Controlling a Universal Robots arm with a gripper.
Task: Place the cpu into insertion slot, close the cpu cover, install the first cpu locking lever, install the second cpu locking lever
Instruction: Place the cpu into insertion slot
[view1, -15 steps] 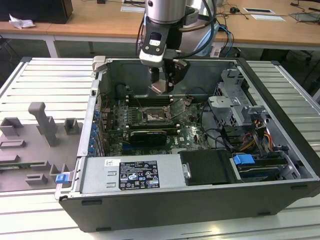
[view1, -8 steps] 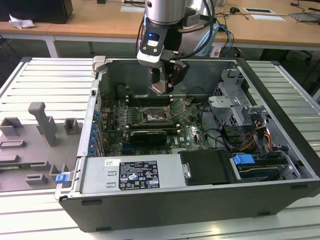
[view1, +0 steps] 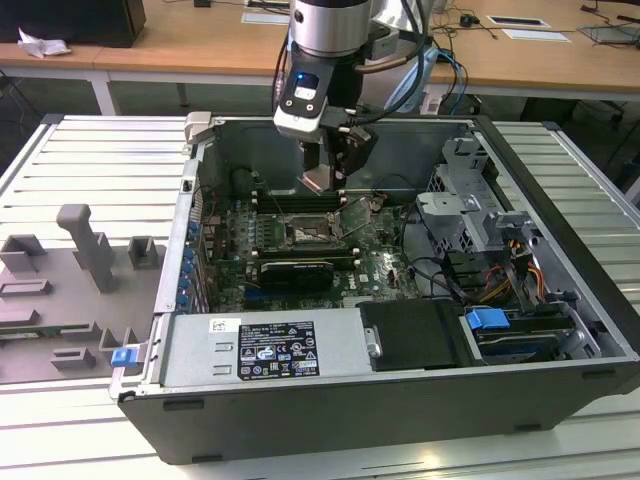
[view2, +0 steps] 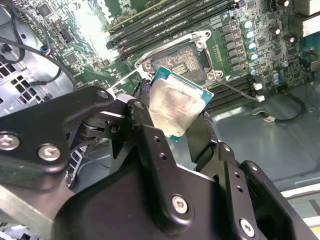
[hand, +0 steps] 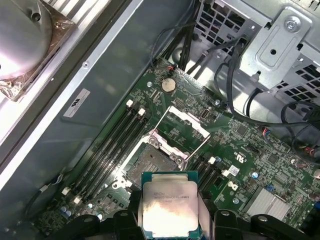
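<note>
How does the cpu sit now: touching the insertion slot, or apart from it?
Apart. In the exterior view the cpu, clamped in the tool, hangs above the insertion slot, with a row of memory slots showing between them.

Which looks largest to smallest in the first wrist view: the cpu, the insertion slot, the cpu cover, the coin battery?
1. cpu, though nearness to the camera inflates it.
2. cpu cover and insertion slot, looking alike.
3. coin battery.

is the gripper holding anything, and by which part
Yes. The gripper holds the cpu, clamped across two opposite side edges, with its metal face left uncovered.
</note>
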